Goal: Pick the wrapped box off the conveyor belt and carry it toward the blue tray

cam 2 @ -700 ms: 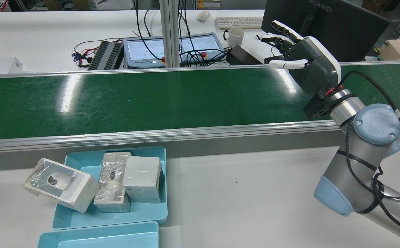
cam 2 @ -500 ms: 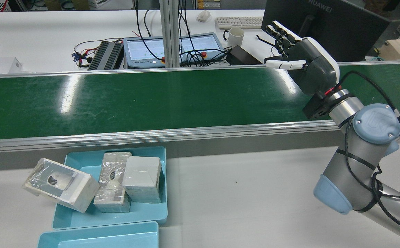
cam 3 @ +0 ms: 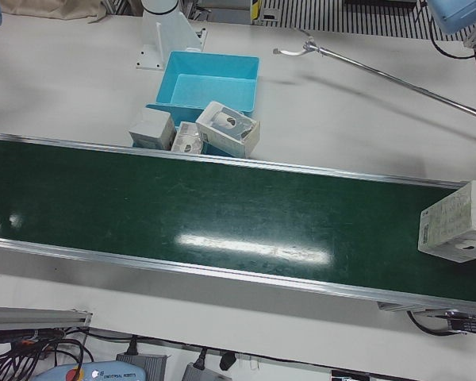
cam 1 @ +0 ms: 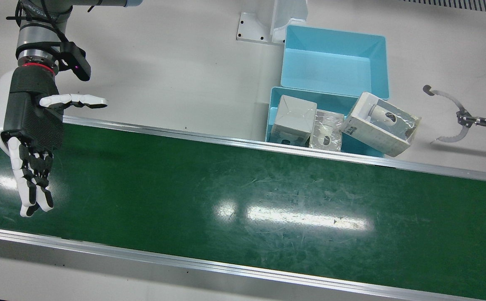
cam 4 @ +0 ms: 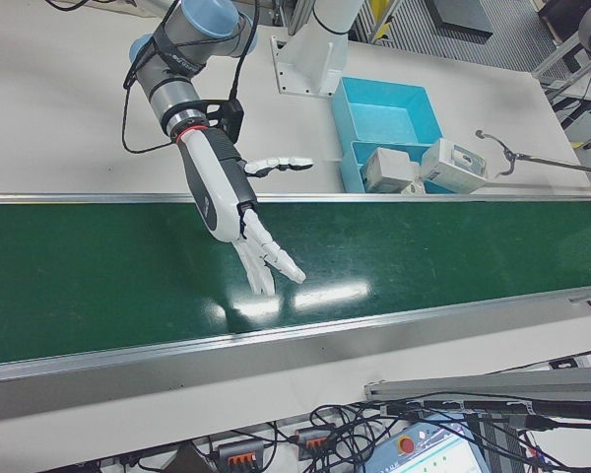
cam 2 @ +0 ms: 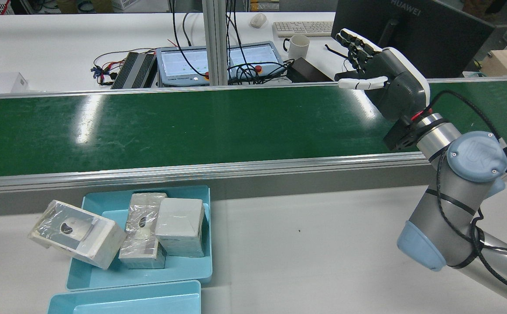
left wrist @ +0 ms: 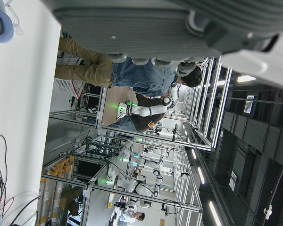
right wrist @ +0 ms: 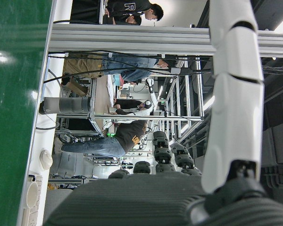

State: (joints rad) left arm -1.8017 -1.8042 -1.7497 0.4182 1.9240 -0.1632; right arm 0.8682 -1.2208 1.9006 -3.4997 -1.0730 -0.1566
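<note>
A wrapped box (cam 3: pixel 458 224), pale with printed sides, lies on the green conveyor belt (cam 3: pixel 222 206) at the far right edge of the left-front view; no other view shows it. My right hand (cam 1: pixel 29 138) hovers open over the opposite end of the belt (cam 1: pixel 243 196), fingers stretched out, thumb apart, holding nothing; it also shows as the right hand (cam 2: pixel 384 74) and right hand (cam 4: pixel 231 197). The left hand (left wrist: pixel 146 28) shows only as a grey palm edge in its own view, with nothing in it. The blue tray (cam 2: pixel 183 272) holds wrapped boxes (cam 2: pixel 179 226).
One wrapped box (cam 2: pixel 77 233) leans over the tray's left rim. A second, empty blue tray (cam 1: pixel 335 62) sits next to the first. A metal reacher tool (cam 1: pixel 456 121) is held above the white table beside the trays. Monitor, keyboard and cables stand beyond the belt.
The right hand's fingers have straightened and drawn together, and the hand has shifted slightly down. Boxes and trays have not moved.
</note>
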